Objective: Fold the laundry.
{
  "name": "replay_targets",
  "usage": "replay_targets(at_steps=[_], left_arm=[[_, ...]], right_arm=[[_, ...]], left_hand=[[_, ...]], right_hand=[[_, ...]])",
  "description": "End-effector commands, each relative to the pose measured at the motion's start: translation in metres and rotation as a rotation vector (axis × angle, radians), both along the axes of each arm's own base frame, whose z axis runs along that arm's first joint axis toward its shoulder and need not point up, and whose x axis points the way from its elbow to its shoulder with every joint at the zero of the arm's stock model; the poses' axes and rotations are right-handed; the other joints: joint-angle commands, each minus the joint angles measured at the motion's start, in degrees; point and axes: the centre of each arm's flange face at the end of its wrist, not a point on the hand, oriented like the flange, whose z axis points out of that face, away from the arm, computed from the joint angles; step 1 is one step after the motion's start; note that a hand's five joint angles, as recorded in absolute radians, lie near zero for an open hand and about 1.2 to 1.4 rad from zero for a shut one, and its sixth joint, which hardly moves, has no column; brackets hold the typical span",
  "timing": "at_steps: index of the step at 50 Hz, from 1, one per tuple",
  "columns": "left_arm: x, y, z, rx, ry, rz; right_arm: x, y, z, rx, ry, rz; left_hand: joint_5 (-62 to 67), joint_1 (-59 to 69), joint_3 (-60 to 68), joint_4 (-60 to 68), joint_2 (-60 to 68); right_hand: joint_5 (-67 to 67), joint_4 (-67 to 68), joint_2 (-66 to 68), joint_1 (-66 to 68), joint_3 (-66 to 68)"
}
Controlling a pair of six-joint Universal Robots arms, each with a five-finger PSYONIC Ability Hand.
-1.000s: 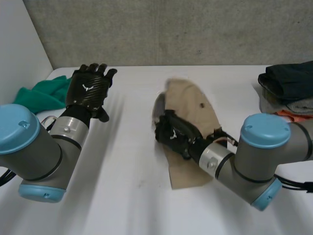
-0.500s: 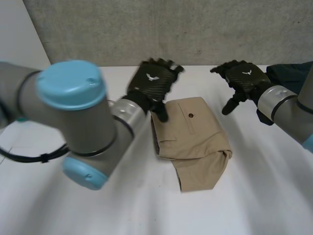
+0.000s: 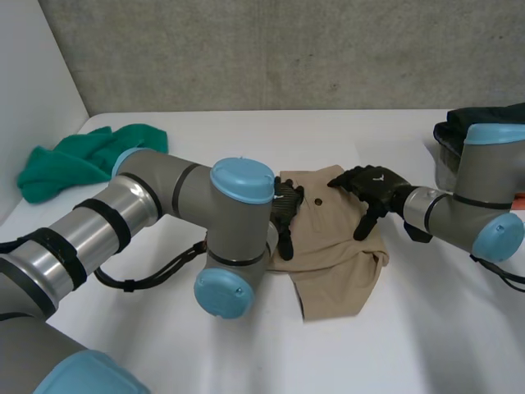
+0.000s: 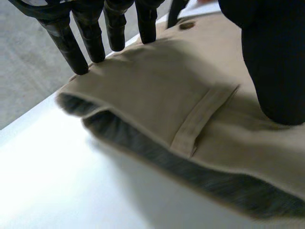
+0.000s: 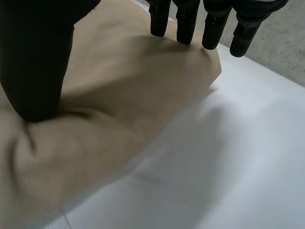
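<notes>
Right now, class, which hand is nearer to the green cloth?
Left. The left hand presses on the shorts at the edge facing the green cloth. The right hand rests on the shorts' opposite side, farther from the green cloth.

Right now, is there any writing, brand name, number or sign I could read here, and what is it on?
No words or numbers can be read anywhere.
right hand: a small white emblem on its back, a shape with no legible letters.
khaki trousers: no label or print showing.
</notes>
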Motion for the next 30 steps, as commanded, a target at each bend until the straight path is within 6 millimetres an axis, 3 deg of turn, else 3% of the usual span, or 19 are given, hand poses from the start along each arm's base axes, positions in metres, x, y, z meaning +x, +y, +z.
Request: replay_targets(at_steps=[1,6,9,10,15,16,20,24,30], left_arm=[[0.01,-0.008,0.002,-0.009,-0.034,0.024],[0.015,0.0,0.04,-0.032,0.03,0.017],[0.017,0.011,0.075,-0.068,0.102,-0.012],[0.019,0.017,0.091,-0.086,0.139,-0.034],[0.03,0.037,0.134,-0.143,0.238,-0.124],[0.037,0.042,0.148,-0.161,0.269,-0.151],[0.051,0.059,0.171,-0.155,0.324,-0.243],[0.061,0.079,0.183,-0.093,0.358,-0.359],[0.07,0.098,0.183,0.006,0.369,-0.464]], right_arm=[[-0.006,-0.007,0.009,-0.087,0.077,-0.025],[-0.006,-0.004,0.045,-0.2,0.099,-0.036],[-0.006,0.006,0.065,-0.274,0.104,-0.037],[-0.006,0.013,0.074,-0.316,0.106,-0.034],[-0.007,0.044,0.09,-0.445,0.123,-0.012],[-0.01,0.056,0.089,-0.467,0.132,-0.005],[-0.016,0.089,0.078,-0.479,0.137,0.023],[-0.019,0.12,0.055,-0.439,0.133,0.072],[-0.024,0.14,0.023,-0.385,0.137,0.088]], left_hand=[[-2.8,-0.7,-2.2,-1.7,-2.0],[-2.8,-0.7,-2.2,-1.7,-2.0],[-2.8,-0.7,-2.2,-1.7,-2.0],[-2.8,-0.7,-2.2,-1.7,-2.0],[-2.8,-0.7,-2.2,-1.7,-2.0],[-2.8,-0.7,-2.2,-1.7,-2.0],[-2.8,-0.7,-2.2,-1.7,-2.0],[-2.8,-0.7,-2.2,-1.7,-2.0],[-2.8,-0.7,-2.2,-1.7,-2.0]], right_hand=[[-2.7,-2.3,-1.4,-3.1,-2.1],[-2.7,-2.3,-1.4,-3.1,-2.1],[-2.7,-2.3,-1.4,-3.1,-2.1],[-2.7,-2.3,-1.4,-3.1,-2.1],[-2.7,-2.3,-1.4,-3.1,-2.1],[-2.7,-2.3,-1.4,-3.1,-2.1],[-2.7,-2.3,-1.4,-3.1,-2.1],[-2.7,-2.3,-1.4,-3.1,-2.1],[-2.7,-2.3,-1.4,-3.1,-2.1]])
